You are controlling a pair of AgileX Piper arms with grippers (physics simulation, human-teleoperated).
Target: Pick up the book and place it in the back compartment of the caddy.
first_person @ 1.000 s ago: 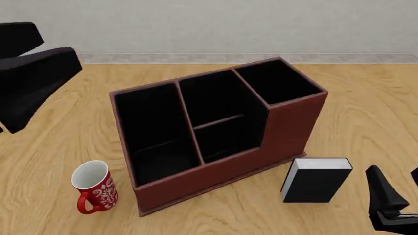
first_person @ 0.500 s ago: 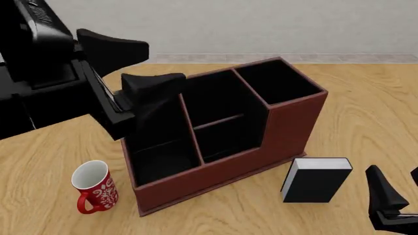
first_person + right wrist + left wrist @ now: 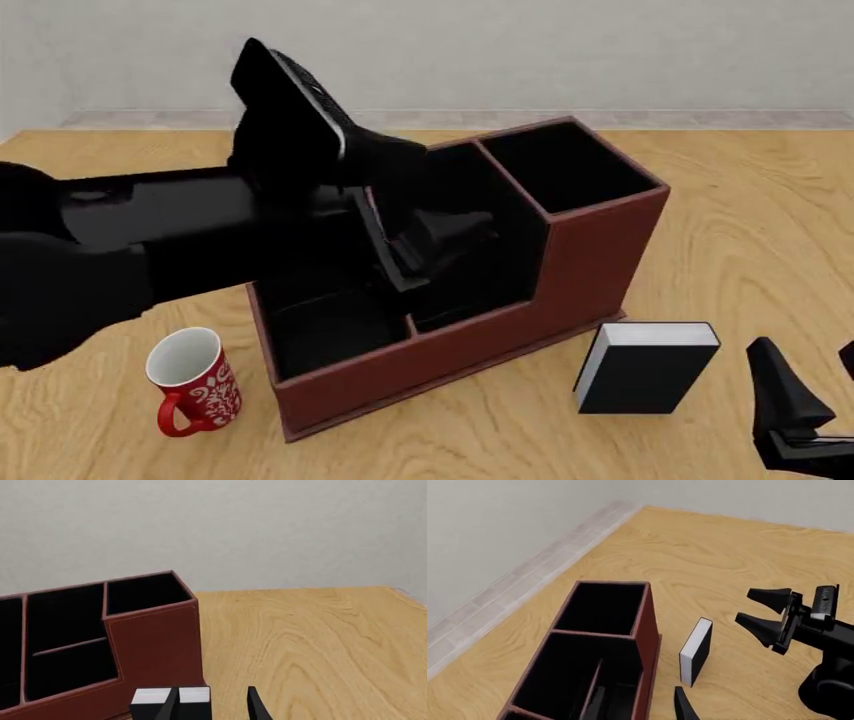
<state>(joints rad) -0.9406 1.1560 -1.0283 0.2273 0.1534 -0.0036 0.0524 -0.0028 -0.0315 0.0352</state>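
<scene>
The book (image 3: 646, 368) stands upright on the tabletop (image 3: 747, 230) just beside the caddy's (image 3: 587, 270) near right corner, apart from its wall, white page block facing up and to the left in the front view. The left wrist view shows it (image 3: 695, 651) on its edge, pages toward that camera, with a strip of bare wood between it and the red-brown wall (image 3: 647, 645).

The right gripper (image 3: 801, 415) sits at the front view's lower right edge, just beside the book on its right and not touching it. Its fingers (image 3: 770, 614) are apart, which the left wrist view shows plainly as two dark prongs with a gap between them. From the right wrist view the fingers (image 3: 253, 705) frame the book's top (image 3: 193, 696) (one finger crosses in front of the pages).

The back compartment (image 3: 461, 290) lies in the caddy's middle strip, on the far side of the low cross divider, and is largely covered in the front view by the left arm. That arm reaches in from the left across the long undivided cell, and the left gripper (image 3: 434, 245) hangs over the middle strip above the divider. Its fingers (image 3: 682, 706) are spread, seen at the edge of the left wrist view with the caddy wall between them.

The tall square end cell (image 3: 567, 165) is uncovered at the far right of the caddy. A red and white mug (image 3: 194, 382) stands on the tabletop near the caddy's near left corner, well apart from the book.
</scene>
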